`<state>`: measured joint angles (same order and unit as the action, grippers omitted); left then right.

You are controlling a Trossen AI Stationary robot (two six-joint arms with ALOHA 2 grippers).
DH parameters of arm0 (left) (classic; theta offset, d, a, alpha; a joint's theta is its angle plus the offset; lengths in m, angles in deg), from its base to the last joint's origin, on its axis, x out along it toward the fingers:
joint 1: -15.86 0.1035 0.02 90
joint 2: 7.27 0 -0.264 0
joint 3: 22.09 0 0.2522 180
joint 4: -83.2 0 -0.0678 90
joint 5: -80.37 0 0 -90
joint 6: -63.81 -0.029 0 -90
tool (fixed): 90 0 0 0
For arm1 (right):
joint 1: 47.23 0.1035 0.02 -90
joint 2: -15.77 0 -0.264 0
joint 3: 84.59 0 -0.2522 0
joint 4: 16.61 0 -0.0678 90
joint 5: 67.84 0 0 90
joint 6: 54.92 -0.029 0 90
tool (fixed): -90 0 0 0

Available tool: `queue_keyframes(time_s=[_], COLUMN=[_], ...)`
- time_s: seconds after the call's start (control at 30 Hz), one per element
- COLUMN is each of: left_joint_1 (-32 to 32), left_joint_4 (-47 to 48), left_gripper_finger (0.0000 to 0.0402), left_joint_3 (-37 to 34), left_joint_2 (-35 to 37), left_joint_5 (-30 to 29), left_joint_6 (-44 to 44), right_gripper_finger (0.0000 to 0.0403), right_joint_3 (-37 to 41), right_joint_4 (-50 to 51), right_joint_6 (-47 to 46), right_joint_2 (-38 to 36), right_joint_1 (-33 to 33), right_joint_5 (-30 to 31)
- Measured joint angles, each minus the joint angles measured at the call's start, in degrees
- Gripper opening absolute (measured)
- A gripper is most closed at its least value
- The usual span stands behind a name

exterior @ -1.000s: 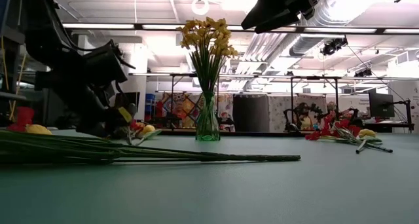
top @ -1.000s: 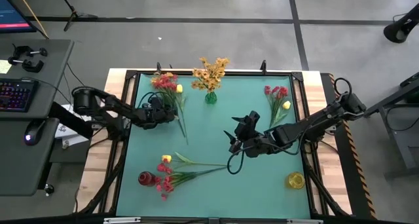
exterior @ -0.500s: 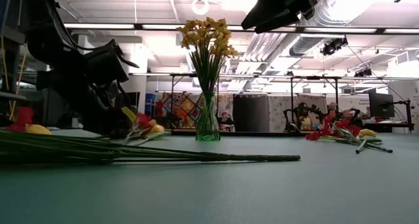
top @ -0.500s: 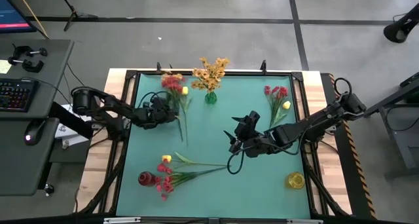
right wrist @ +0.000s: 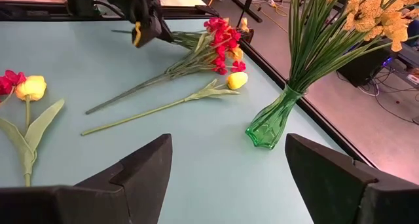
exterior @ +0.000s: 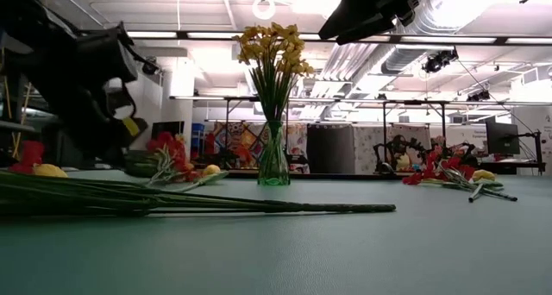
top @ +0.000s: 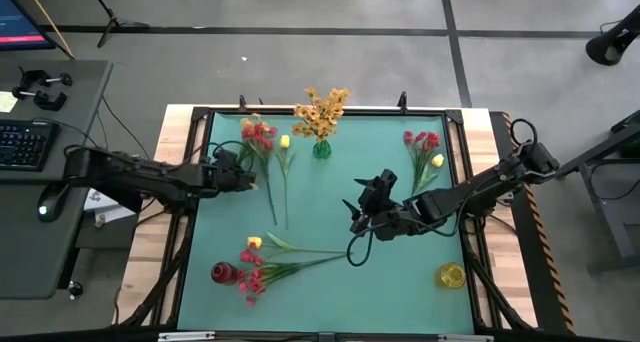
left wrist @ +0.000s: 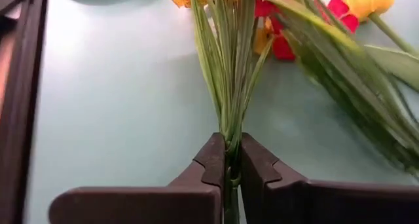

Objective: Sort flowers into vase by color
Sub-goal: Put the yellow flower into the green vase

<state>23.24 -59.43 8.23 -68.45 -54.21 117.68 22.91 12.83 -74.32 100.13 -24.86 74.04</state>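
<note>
Teal table (top: 330,282), seen from above, with clock directions taken from its centre. Left arm (top: 140,177) reaches in from 9 o'clock; right arm (top: 480,187) reaches in from 3 o'clock.

Left gripper (top: 243,178), toward 10 o'clock, is clenched on the thin green stems of a red-pink bloom cluster (top: 257,134); the wrist view shows both dark fingers (left wrist: 213,160) pressed against the stem bundle (left wrist: 229,112). The blooms lie toward 11 o'clock, the stems trailing back toward the centre.

Right gripper (top: 362,204), just right of centre, hangs above the table with its jaws standing apart, holding nothing.

Green glass vase (top: 321,148), at 12 o'clock near the far edge, stands upright and holds the orange-yellow spray (top: 321,110).

A single yellow bud (top: 284,141) on a long stem lies just beside the gripped cluster. A red and yellow bunch (top: 425,147) lies at 2 o'clock. A further heap of red and yellow flowers (top: 255,267) lies at 7 o'clock, beside a red vase (top: 222,272) on its side. A yellow vase (top: 451,275) sits at 4 o'clock.
</note>
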Motion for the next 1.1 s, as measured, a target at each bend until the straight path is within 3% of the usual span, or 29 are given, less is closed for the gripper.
queue_keyframes(time_s=[0.23,0.37,0.53,0.7,1.1], left_joint_1=[0.0,0.0,0.0,-0.6,-14.7], left_joint_4=[13.7,20.3,22.0,22.0,22.1], left_gripper_finger=[0.0003,0.0003,0.0003,0.0003,0.0003], left_joint_3=[2.4,7.8,15.1,19.8,20.8], left_joint_2=[10.3,13.6,15.2,15.0,15.0], left_joint_5=[2.3,-1.2,-6.8,-6.5,-4.2], left_joint_6=[0.0,-1.3,-6.4,-10.8,-14.7], right_gripper_finger=[0.0286,0.0286,0.0286,0.0286,0.0286], right_joint_3=[0.0,0.0,0.0,0.0,0.0], right_joint_4=[0.0,0.0,0.0,0.0,0.0], right_joint_6=[-0.1,-0.1,-0.1,-0.1,-0.1], right_joint_2=[0.0,0.0,0.0,0.0,0.0], right_joint_1=[0.0,0.0,0.0,0.0,0.0], right_joint_5=[0.0,0.0,0.0,0.0,0.0])
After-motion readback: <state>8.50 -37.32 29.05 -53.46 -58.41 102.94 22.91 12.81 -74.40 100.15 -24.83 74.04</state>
